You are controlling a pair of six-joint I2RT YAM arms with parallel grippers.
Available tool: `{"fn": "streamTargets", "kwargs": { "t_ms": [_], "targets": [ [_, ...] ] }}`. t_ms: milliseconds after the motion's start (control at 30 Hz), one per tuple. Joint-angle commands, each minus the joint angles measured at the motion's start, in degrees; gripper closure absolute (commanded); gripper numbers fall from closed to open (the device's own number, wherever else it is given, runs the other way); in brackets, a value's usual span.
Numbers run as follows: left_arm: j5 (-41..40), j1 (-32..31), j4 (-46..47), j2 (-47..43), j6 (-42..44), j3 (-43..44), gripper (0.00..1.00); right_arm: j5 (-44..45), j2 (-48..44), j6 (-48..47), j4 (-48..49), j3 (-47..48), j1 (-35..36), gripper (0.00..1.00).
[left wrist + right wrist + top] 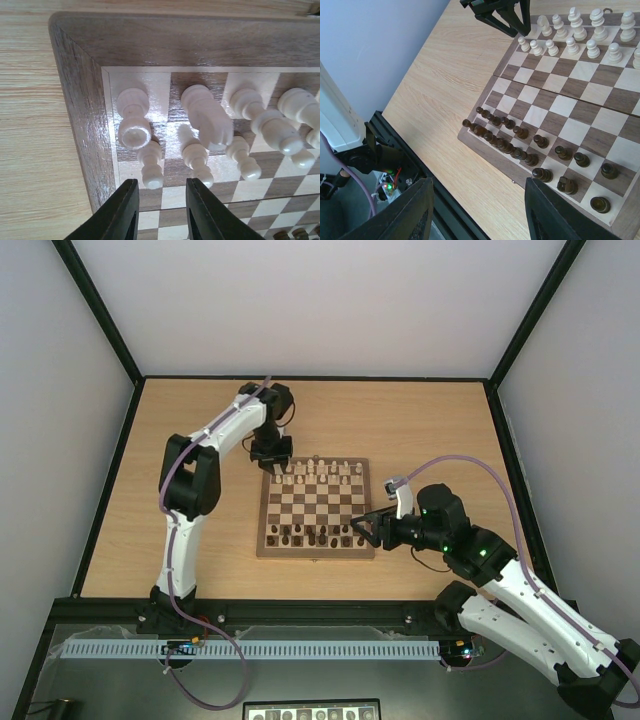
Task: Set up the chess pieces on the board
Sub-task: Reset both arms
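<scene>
The board lies mid-table. The pale chess pieces stand in two rows along its far edge. My left gripper hovers over the far left corner, open and empty. In the left wrist view its gripper sits just in front of a pale pawn, a rook and a knight. My right gripper is part open and empty by the board's near right corner. In the right wrist view the gripper reaches over the edge of the board.
Small dark brown chessmen crowd the board's near rows, spread across its width. The left gripper shows at the top of the right wrist view. A black rail runs along the table's near edge.
</scene>
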Motion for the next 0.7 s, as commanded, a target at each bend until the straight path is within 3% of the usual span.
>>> {"fn": "streamTargets", "kwargs": {
  "t_ms": [0,333,433,533,667],
  "targets": [
    [1.0,0.4,-2.6,-5.6,-0.4,3.4,0.71,-0.9,-0.4,-0.8,0.5,-0.5,-0.2,0.49],
    [0.0,-0.3,9.3,-27.6,-4.1,0.5,0.57,2.7,0.5,-0.3,-0.5,0.2,-0.2,0.42],
    [-2.5,-0.3,17.1,-36.8,-5.2,-6.9,0.57,5.8,0.3,0.3,-0.8,0.7,-0.3,0.37],
    [-4.3,-0.4,31.2,-48.9,-7.5,-20.9,0.54,8.2,0.5,1.5,-0.5,1.9,-0.2,0.30],
    [-8.4,-0.4,43.2,-61.4,-9.7,-37.1,0.34,12.3,2.1,2.0,0.0,3.9,-0.2,0.00]
  ]
}}
